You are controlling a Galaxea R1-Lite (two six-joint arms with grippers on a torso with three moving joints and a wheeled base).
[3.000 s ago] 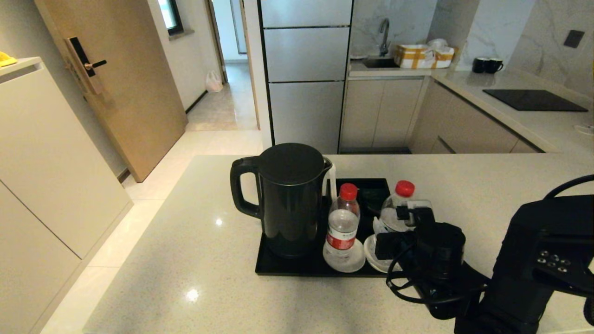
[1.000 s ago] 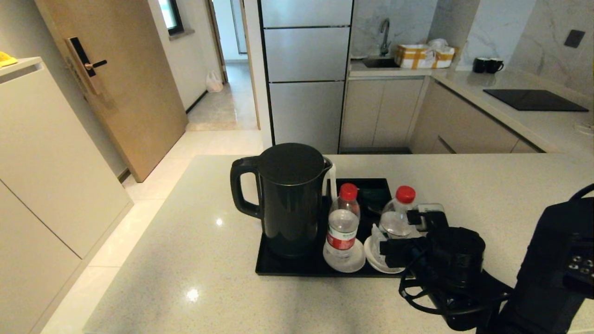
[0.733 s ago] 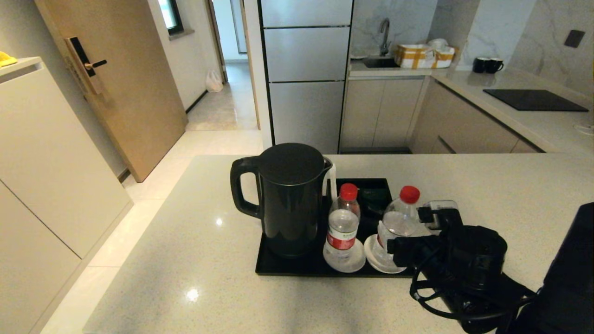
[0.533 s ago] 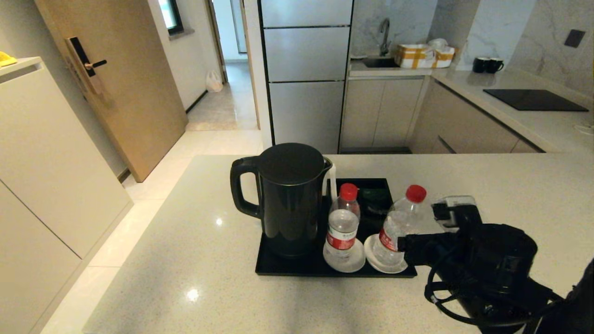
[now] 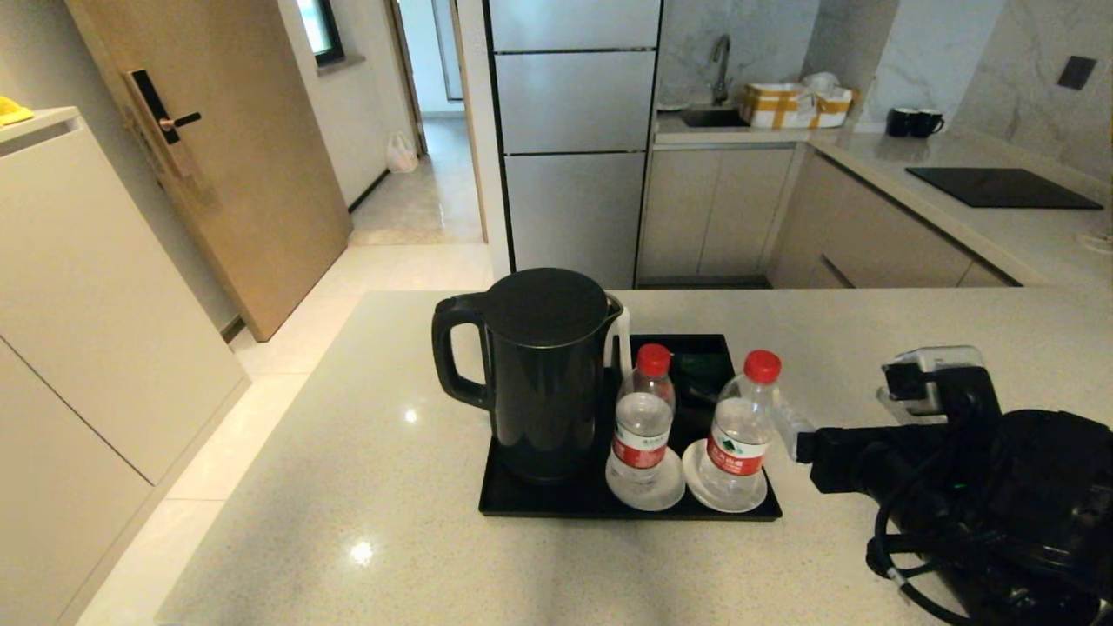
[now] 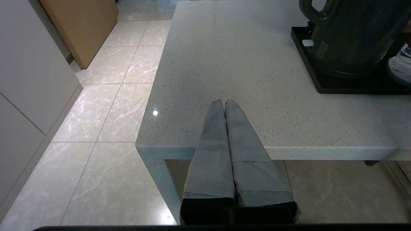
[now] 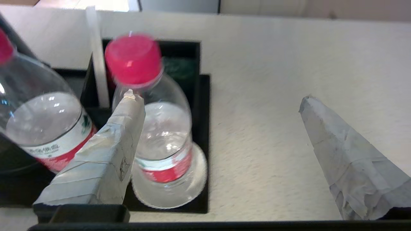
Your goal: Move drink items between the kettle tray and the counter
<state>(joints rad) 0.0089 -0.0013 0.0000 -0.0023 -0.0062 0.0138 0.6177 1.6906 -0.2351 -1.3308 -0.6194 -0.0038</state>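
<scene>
The black kettle [image 5: 539, 374] stands on the left of the black kettle tray [image 5: 556, 507]. Two red-capped water bottles stand upright on white saucers at the tray's front: one [image 5: 642, 417] beside the kettle, one [image 5: 741, 430] at the right edge. My right gripper [image 5: 856, 396] hovers open over the counter [image 5: 391, 522], just right of that second bottle [image 7: 160, 128], with nothing between its fingers. One fingertip [image 7: 130, 102] lies close by the bottle's shoulder. My left gripper [image 6: 223, 102] is shut and empty at the counter's near left edge, away from the kettle [image 6: 350, 35].
A white saucer [image 7: 196, 179] under the right bottle nearly reaches the tray's right rim [image 7: 204, 128]. Bare counter spreads right of the tray. Behind it are a fridge [image 5: 569, 130], a sink [image 5: 709, 115] and a hob [image 5: 1000, 187]. Floor drops off left of the counter.
My right gripper has drawn back to the right, off the right bottle. The bottle leaned right half a second ago and now stands upright on its saucer. The left arm has not moved.
</scene>
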